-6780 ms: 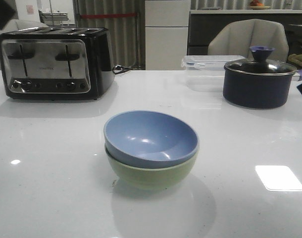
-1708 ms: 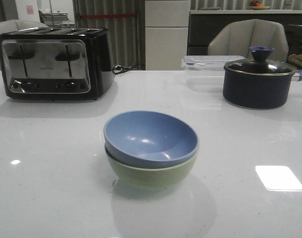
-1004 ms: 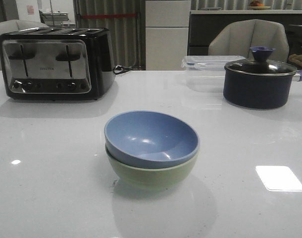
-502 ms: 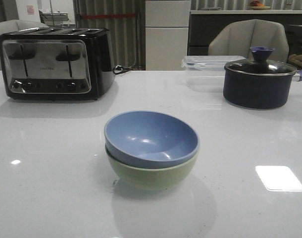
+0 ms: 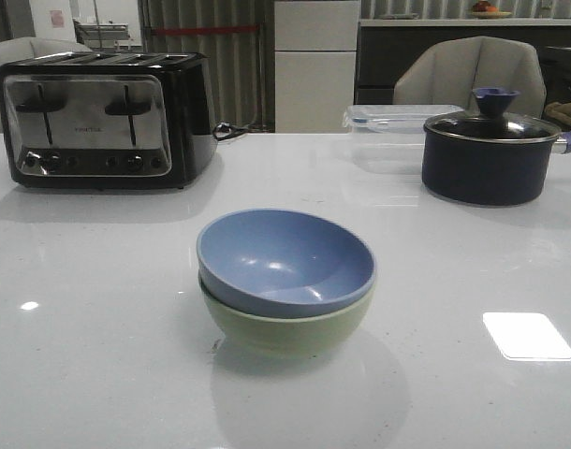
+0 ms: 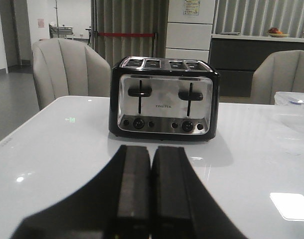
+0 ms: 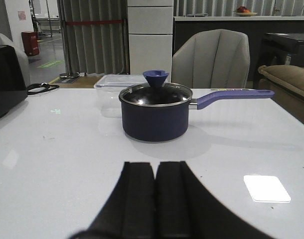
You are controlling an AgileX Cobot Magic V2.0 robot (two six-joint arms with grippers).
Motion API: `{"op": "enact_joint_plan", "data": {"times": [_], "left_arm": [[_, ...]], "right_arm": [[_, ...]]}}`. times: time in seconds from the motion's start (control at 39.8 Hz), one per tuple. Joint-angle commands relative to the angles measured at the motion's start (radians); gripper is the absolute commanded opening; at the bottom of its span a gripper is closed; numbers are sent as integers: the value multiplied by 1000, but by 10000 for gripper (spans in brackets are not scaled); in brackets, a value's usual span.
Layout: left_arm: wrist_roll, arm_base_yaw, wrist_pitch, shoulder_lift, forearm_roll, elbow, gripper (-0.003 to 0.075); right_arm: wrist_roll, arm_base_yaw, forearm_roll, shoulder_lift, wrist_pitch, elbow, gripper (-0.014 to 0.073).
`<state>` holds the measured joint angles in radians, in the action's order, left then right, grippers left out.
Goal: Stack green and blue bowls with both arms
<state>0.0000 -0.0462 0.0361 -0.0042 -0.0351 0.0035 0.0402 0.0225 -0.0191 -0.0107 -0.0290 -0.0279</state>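
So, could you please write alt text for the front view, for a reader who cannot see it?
A dusty blue bowl sits nested inside a pale green bowl at the middle of a glossy white table. Behind them stand a four-slot toaster at the far left and a dark navy lidded pot at the far right, with a clear plastic container beside the pot. No robot arm is visible.

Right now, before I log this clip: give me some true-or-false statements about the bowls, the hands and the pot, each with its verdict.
1. The blue bowl sits nested in the green bowl. True.
2. The left hand grips the green bowl. False: its fingers are shut on nothing, facing the toaster.
3. The pot has its lid on. True.
4. The right hand is open. False: its fingers are closed together.
5. The bowls stand behind the toaster. False: in the front view they are nearer the camera than it.
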Motion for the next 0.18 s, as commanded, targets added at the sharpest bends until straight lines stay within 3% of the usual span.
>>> {"op": "enact_joint_plan", "data": {"times": [0.0, 0.15], "left_arm": [[-9, 2, -95, -20, 0, 5, 93], [-9, 2, -95, -20, 0, 5, 93]], "right_arm": [[-13, 6, -6, -20, 92, 3, 53], [-13, 6, -5, -20, 92, 3, 53]]}}
